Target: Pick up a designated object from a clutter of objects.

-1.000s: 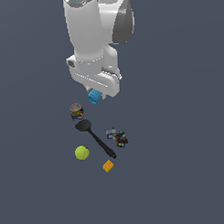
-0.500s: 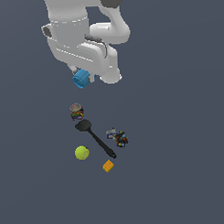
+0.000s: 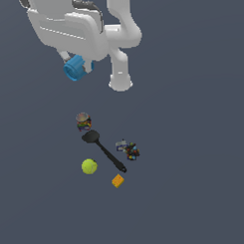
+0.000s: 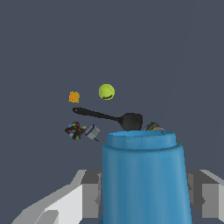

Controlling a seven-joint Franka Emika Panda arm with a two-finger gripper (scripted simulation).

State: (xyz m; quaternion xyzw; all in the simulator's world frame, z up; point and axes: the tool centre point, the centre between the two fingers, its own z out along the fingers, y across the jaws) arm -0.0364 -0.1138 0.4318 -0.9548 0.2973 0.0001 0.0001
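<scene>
A robot gripper (image 3: 78,68) pinches a blue cup (image 3: 74,68) between its fingers (image 4: 92,193), high above the surface (image 3: 195,166). Below lie a can (image 3: 83,121), spatula (image 3: 102,149), tennis ball (image 3: 89,166), orange block (image 3: 117,181) and speckled lump (image 3: 130,150).

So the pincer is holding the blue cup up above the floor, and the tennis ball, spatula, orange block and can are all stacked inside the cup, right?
Not quite. The pincer does hold the blue cup aloft, but the tennis ball, spatula, orange block and can lie on the floor below it, as the exterior view shows.
</scene>
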